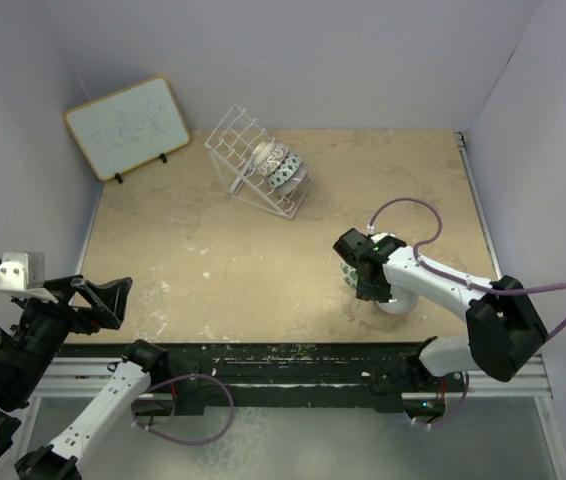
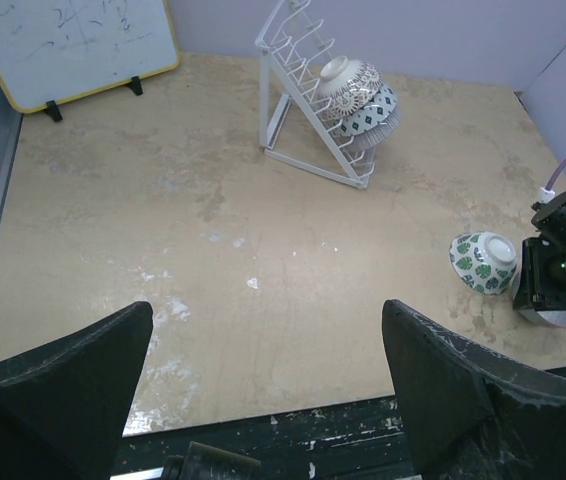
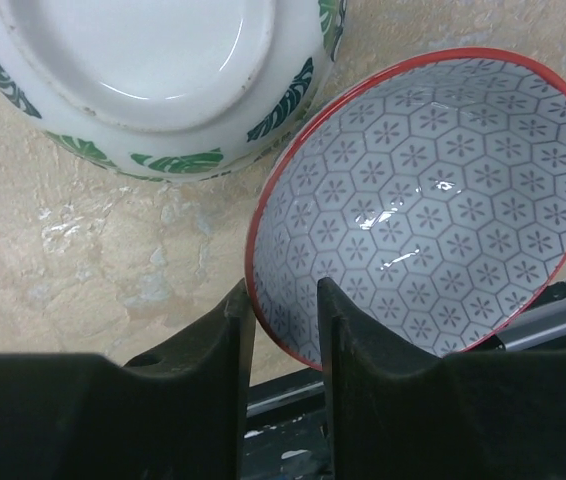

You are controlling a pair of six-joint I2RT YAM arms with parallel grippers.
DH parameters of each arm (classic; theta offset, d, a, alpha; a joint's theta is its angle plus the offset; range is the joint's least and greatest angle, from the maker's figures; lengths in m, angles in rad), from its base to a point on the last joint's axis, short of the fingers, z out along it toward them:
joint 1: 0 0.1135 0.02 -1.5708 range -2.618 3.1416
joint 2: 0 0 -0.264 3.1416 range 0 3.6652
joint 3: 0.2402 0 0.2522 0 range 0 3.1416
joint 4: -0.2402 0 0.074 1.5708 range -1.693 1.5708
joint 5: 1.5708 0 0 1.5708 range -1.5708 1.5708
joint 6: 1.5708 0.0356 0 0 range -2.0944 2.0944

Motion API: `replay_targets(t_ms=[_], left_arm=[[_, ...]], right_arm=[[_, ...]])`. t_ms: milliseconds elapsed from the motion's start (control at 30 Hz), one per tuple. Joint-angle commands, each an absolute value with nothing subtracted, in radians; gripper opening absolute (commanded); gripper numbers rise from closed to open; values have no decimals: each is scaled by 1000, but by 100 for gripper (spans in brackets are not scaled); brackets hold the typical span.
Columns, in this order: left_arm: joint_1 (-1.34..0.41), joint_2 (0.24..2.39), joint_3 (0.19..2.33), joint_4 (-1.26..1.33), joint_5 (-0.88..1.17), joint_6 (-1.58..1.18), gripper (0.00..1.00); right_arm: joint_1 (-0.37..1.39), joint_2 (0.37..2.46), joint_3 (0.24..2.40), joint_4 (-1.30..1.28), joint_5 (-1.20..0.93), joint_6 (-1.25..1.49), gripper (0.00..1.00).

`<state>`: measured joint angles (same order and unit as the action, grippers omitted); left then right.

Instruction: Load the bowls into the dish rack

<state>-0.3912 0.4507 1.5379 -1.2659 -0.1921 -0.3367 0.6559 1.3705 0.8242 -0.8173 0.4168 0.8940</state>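
While the right end effector (image 3: 285, 295) pinches the rim of the red-rimmed bowl (image 3: 433, 200) between narrow jaws, the green-and-white bowl (image 3: 163, 60) lies just beside it, near right on the desk (image 1: 213, 260). Other bowls (image 1: 278, 165) sit stacked in the dish rack (image 1: 248, 150), far centre. The left end effector (image 2: 268, 310) hangs wide open, near left.

3 bowls (image 2: 358, 100) in the dish rack (image 1: 238, 145); 2 bowls (image 2: 483, 262) front-right, apparently touching.
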Motion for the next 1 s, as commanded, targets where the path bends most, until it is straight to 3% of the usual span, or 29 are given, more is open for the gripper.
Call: replay_targets(t_ms=[0, 100, 200, 300, 667, 967], left_arm=[[-403, 448, 1542, -1235, -208, -322, 99], [-406, 448, 1545, -1235, -213, -319, 99], [-409, 445, 1545, -1239, -220, -319, 99], [-412, 443, 1546, -1240, -224, -318, 99], [-417, 440, 1548, -1240, -232, -326, 99], [-420, 456, 1587, -1240, -238, -328, 99]], right_arm=[[662, 1387, 827, -844, 471, 929, 32], [661, 1392, 828, -849, 482, 938, 30], [668, 1395, 829, -863, 499, 959, 9], [677, 1380, 843, -888, 507, 978, 0], [688, 1218, 1132, -1050, 505, 911, 0], [684, 1242, 1377, -516, -23, 722, 0]])
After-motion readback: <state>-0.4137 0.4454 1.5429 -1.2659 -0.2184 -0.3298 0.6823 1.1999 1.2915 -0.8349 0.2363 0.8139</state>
